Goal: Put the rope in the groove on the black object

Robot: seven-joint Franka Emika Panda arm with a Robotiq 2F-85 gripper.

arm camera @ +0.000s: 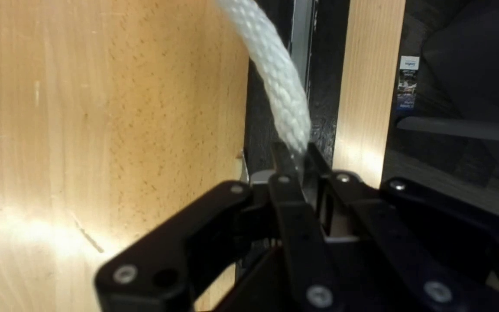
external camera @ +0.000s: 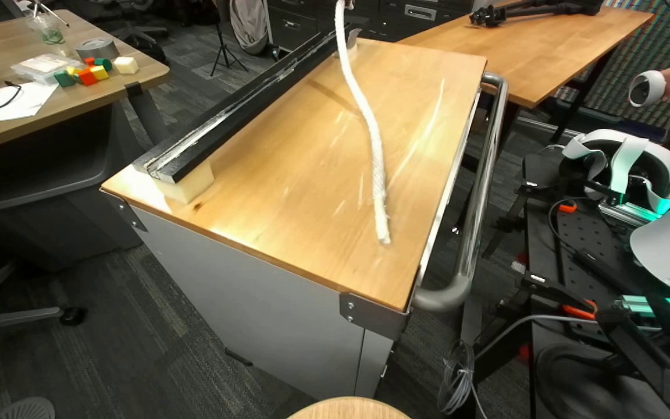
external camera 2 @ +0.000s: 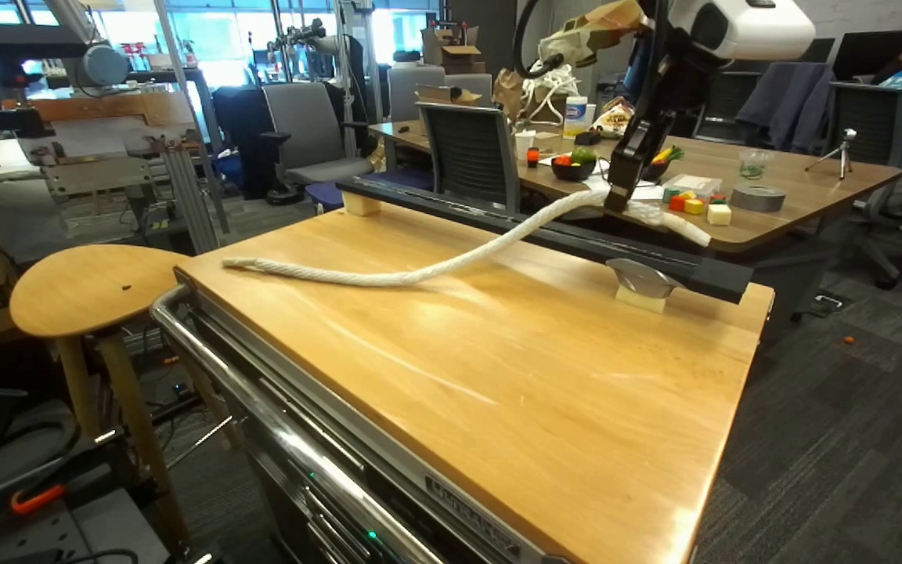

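The white rope [external camera: 370, 125] shows in both exterior views [external camera 2: 420, 276]. One end lies on the wooden tabletop [external camera 2: 498, 352], and the rope curves up from there to my gripper [external camera 2: 617, 205]. The gripper is shut on the rope near its far end, and a short tail sticks out beyond the fingers. It holds the rope above the black rail [external camera 2: 701, 270]. In the wrist view the rope [arm camera: 280, 73] runs from the fingertips [arm camera: 297, 152] slantwise over the rail [arm camera: 327, 73] and its groove [arm camera: 302, 39]. The groove also shows in an exterior view [external camera: 207, 127] with no rope in it.
The rail rests on pale blocks [external camera: 195, 181] along one long edge of the tabletop. A curved metal piece [external camera 2: 639, 276] stands beside the rail near one end. A grey handle bar [external camera: 483, 186] runs along the opposite edge. A table with toy blocks [external camera: 88, 74] stands behind the rail.
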